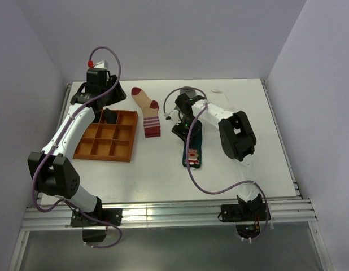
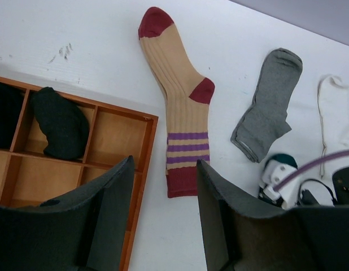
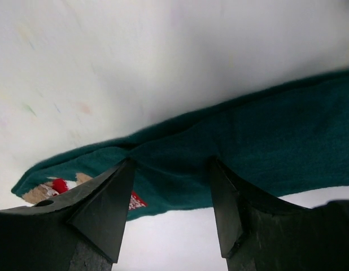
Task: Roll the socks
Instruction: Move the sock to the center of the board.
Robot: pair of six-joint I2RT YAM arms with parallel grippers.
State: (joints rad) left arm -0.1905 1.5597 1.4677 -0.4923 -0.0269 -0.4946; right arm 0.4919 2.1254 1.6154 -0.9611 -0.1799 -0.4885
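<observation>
A dark teal sock (image 1: 192,149) with a Christmas figure lies flat right of centre. My right gripper (image 1: 183,127) is down on its upper part, open, and both fingertips (image 3: 125,169) touch the teal fabric (image 3: 253,141) without pinching it. The beige red-striped sock (image 2: 183,107) lies flat beside the tray. Right of it are a grey sock (image 2: 269,107) and a white sock (image 2: 332,110). Two black rolled socks (image 2: 61,124) sit in the tray's far compartments. My left gripper (image 2: 163,186) hovers open and empty over the tray's edge (image 1: 101,93).
The orange compartment tray (image 1: 92,148) stands at the left, most of its cells bare. The right arm's elbow (image 1: 238,135) and its purple cable (image 1: 208,189) hang over the table's right half. White walls close in the back and sides.
</observation>
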